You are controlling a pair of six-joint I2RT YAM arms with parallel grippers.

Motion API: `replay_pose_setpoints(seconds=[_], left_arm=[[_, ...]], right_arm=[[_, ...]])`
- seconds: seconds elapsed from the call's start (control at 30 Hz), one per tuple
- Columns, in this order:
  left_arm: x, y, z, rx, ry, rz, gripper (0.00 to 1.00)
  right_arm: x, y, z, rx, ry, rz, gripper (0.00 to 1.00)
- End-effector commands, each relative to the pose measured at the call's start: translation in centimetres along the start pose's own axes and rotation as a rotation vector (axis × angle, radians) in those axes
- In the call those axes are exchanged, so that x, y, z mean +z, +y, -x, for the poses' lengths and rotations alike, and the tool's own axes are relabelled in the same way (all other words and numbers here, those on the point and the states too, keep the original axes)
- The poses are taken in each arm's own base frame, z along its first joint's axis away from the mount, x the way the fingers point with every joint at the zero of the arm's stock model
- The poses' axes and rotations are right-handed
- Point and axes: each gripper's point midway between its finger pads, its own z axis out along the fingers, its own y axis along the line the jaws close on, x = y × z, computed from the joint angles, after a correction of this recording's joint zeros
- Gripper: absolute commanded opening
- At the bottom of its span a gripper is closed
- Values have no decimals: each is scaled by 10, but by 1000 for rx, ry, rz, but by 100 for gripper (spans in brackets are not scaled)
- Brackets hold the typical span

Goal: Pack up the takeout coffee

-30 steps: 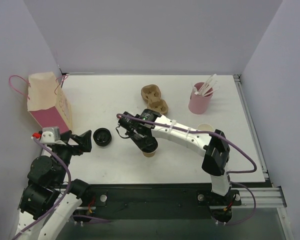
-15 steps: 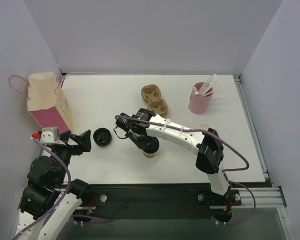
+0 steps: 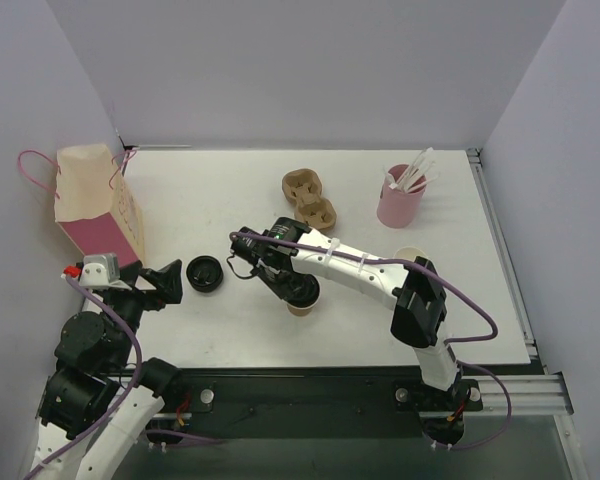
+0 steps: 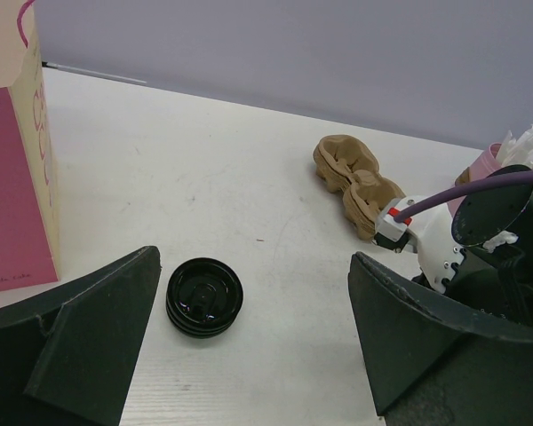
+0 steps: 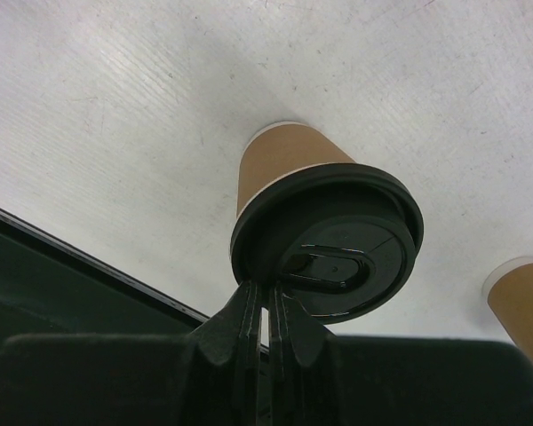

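Right wrist view: right jaws are shut and press down near the rim of a black lid [image 5: 338, 244] sitting on one cup [image 5: 275, 164] on the counter [image 5: 115, 106]; left jaws stand apart. Remaining: lid another cup [image 3: 411, 254], then put both in the paper bag [image 3: 90, 200].

The right arm reaches out to the left, bent low. Its end effector [image 5: 266, 300] points down, its fingers closed together and pressing down near the edge of a black lid [image 5: 338, 241]. The left arm sits folded at the near left, its end effector [image 4: 253, 266] spread wide.
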Motion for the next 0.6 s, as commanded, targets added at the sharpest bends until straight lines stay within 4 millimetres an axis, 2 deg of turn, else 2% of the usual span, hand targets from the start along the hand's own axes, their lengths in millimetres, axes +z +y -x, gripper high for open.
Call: replay_pose_setpoints(seconds=[0.0,0.3,0.57], left_arm=[[1,2,4,-1,-15,12,97],[0,2,4,-2,-15,12,97],[0,2,3,-3,-12,12,97]], right_arm=[[-25,-12,-11,-29,24,-34,0],[-26,-8,-15,-47,47,-17,0],[-14,2,-21,-69,83,7,0]])
